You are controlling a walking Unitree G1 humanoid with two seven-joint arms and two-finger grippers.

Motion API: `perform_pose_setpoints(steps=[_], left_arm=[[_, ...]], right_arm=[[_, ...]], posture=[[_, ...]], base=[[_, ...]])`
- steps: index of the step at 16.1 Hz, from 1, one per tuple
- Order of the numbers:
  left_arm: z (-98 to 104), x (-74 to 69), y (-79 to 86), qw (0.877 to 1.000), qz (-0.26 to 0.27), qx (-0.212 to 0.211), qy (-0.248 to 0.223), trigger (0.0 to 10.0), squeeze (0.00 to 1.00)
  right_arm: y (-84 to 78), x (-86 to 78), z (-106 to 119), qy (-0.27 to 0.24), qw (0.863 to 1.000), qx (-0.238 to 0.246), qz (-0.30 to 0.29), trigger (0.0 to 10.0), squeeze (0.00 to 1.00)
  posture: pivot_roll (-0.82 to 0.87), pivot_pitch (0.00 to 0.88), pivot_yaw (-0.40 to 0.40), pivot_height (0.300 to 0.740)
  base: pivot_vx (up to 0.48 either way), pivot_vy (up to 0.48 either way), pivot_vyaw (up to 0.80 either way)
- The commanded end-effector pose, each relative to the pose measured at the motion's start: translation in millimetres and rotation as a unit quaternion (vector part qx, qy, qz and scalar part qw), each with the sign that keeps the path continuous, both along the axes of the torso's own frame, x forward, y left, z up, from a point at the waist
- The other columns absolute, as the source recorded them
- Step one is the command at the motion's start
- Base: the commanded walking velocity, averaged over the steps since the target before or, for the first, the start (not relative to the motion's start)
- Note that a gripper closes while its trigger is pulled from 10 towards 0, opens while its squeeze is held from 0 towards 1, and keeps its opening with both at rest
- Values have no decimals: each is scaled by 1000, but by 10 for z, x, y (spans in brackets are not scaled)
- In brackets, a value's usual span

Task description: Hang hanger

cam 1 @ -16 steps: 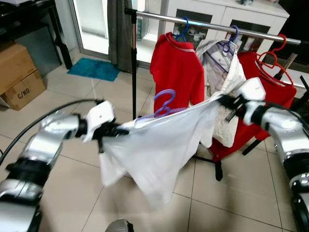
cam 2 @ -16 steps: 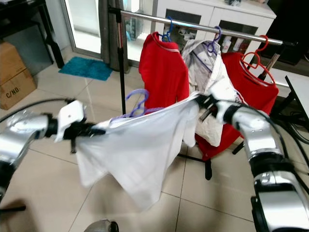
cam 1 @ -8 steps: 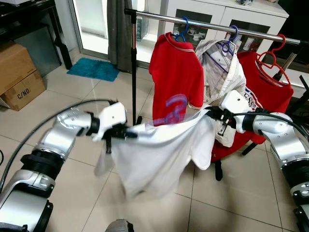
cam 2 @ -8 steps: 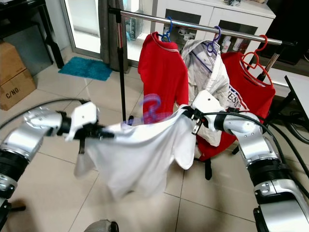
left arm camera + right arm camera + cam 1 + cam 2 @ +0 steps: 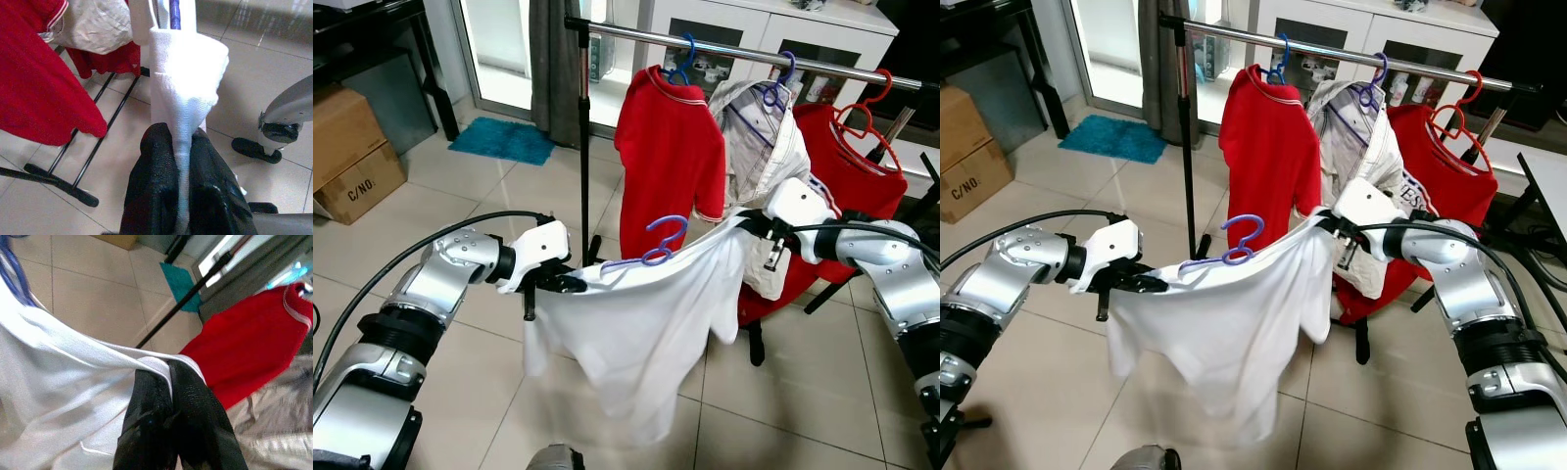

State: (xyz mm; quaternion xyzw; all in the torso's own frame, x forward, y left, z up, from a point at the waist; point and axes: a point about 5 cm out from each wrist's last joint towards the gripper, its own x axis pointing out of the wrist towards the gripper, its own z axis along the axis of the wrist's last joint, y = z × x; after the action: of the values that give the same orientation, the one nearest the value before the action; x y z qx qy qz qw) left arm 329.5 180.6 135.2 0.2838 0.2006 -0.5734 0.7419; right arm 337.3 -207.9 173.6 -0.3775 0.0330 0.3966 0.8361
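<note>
A white shirt (image 5: 636, 323) on a purple hanger (image 5: 651, 250) is stretched between my two grippers in front of the clothes rail (image 5: 744, 49). My left gripper (image 5: 570, 284) is shut on the shirt's left shoulder, and the cloth is pinched between its black fingers (image 5: 156, 191). At the shirt's right shoulder my right gripper (image 5: 754, 227) is shut on the fabric, seen between its fingers (image 5: 146, 416). The hanger's hook (image 5: 1244, 230) stands upright, below the rail and in front of a red shirt (image 5: 671, 147).
On the rail hang a red shirt on a blue hanger, a whitish garment (image 5: 759, 147) on a purple hanger and another red shirt (image 5: 857, 162) on a red hanger. The rail's black upright (image 5: 584, 137) stands left. Cardboard boxes (image 5: 352, 147) sit far left, a teal mat (image 5: 504, 139) behind.
The shirt has settled and sharpened after swinging. The hanger hook stands lower and steadier, my right gripper stayed at about the same height, and my left gripper stayed about where it was.
</note>
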Motion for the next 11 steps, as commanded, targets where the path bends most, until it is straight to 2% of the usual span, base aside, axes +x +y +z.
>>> perform_pose_setpoints(steps=[1, 2, 4, 5, 6, 7, 8, 11], left_arm=[[75, 53, -34, 1000, 0, 1, -18, 0, 0], [85, 77, -72, 1000, 0, -1, -21, 0, 0], [92, 78, -113, 1000, -14, -3, -19, 0, 0], [99, 67, -133, 999, -26, -6, -19, 0, 0], [104, 36, -165, 999, -47, -14, -15, 0, 0], [103, 5, -190, 998, -63, -21, -9, 0, 0], [99, -5, -197, 997, -67, -23, -5, 0, 0], [26, -62, -220, 996, -84, -8, 13, 0, 0]], right_arm=[[11, -18, 21, 0, 1000, -2, 6, 0, 0], [93, -40, 27, 0, 1000, 0, 24, 0, 0], [151, -59, 42, -1, 999, 3, 34, 0, 0], [159, -64, 25, 5, 999, 6, 34, 7765, 0], [166, -56, 5, 16, 999, 27, 23, 10000, 0], [178, -51, 3, 21, 999, 39, 20, 10000, 580], [184, -52, 1, 23, 999, 39, 21, 10000, 1000], [233, -34, 45, 24, 998, 28, 41, 10000, 1000]], posture=[[-22, 0, -54, 740], [-23, 0, -50, 740], [-26, 0, -45, 740], [-27, 0, -43, 740], [-27, 0, -41, 740], [-27, 0, -40, 740], [-27, 0, -41, 740], [-26, 0, -44, 740]], base=[[0, 0, 0], [0, 0, 0], [0, 0, 0], [0, 0, 0], [0, 0, 0], [0, 0, 0], [0, 0, 0], [0, 0, 0]])
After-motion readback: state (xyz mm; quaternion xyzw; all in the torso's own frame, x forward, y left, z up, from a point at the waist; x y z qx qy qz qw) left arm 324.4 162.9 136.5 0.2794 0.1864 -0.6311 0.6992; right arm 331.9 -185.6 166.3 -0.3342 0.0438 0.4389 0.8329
